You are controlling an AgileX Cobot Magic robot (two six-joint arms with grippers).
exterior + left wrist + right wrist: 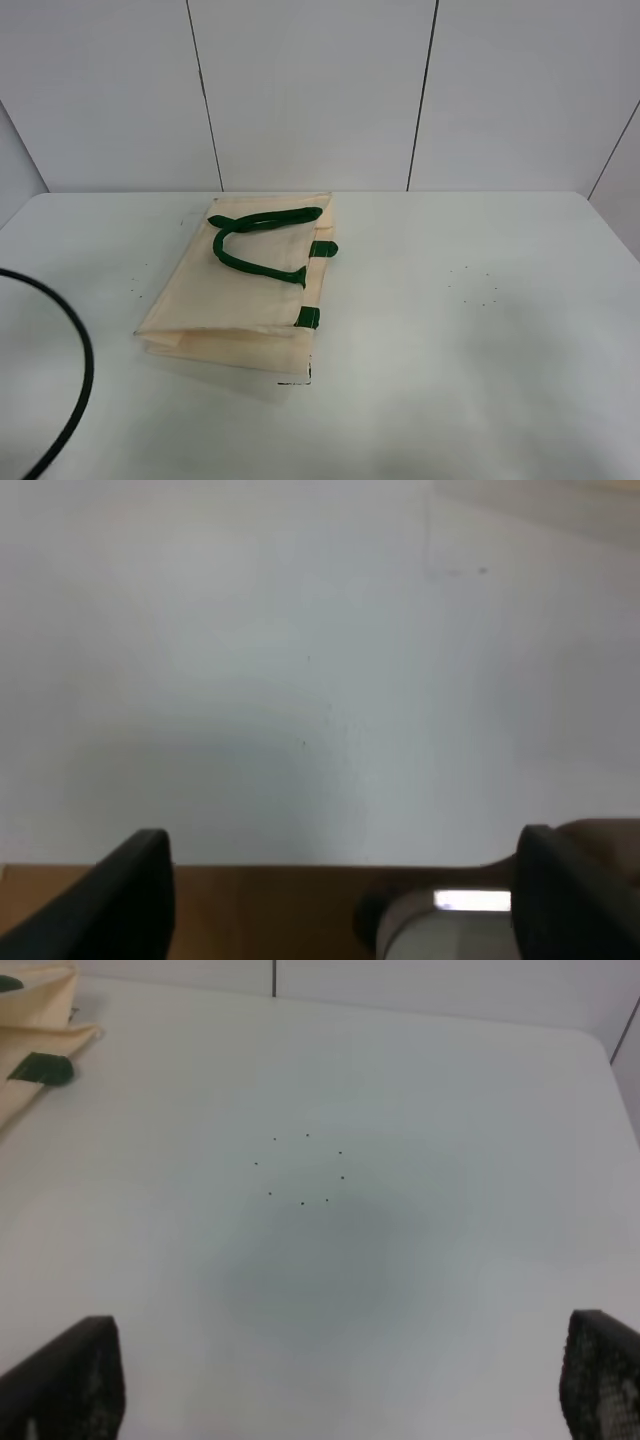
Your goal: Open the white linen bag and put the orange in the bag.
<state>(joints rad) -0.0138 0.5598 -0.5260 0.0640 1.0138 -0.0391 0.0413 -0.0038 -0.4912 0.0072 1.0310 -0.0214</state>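
Observation:
The white linen bag [245, 300] lies flat and closed on the white table, left of centre, with its two dark green loop handles [262, 246] folded over its top face. A corner of it with a green tab shows in the right wrist view [30, 1055]. The orange is not in any view. My left gripper [345, 885] is open and empty over the table's edge. My right gripper [335, 1385] is open and empty above bare table, well to the right of the bag. Neither gripper shows in the exterior high view.
A black cable [82, 365] curves across the table's front left corner. A ring of small dark dots [300, 1170] marks the table [480, 350] right of the bag. White wall panels stand behind. Brown floor [250, 915] shows past the table edge.

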